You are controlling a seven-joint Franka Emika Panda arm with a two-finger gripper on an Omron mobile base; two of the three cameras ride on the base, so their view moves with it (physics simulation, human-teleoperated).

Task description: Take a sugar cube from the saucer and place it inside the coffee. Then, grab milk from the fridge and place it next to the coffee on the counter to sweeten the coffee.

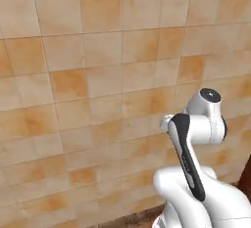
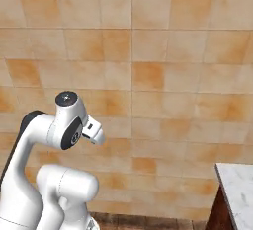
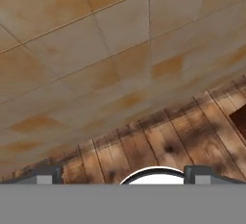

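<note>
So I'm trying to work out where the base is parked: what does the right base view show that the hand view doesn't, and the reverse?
The right base view alone shows a corner of the counter, white marble over dark wood, at lower right, plus the arm folded in front of the wall. The hand view alone shows the open gripper with its fingertips spread wide. Both share the tan tiled wall and the wooden plank floor at its foot.

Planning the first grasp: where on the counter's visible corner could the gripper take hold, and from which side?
Nowhere, probably: the counter is a flat marble slab on a wooden base, too wide for the jaws. The open gripper faces the tiled wall and plank floor; the corner lies to its right.
</note>
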